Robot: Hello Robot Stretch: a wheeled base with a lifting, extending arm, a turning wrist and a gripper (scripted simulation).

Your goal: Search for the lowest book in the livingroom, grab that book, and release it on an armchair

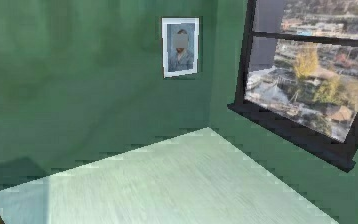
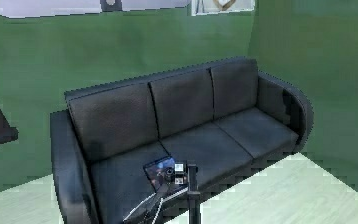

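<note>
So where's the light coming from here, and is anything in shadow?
Forward view: daylight comes through the window, the floor is pale and bright, and the green wall darkens toward its lower left. Arm side view: the dark sofa shows a soft sheen on its cushions, with no hard shadow on it.

Green walls (image 1: 87, 80), pale floor (image 1: 187, 180), dark sofa (image 2: 187, 105), window (image 1: 307, 70)
</note>
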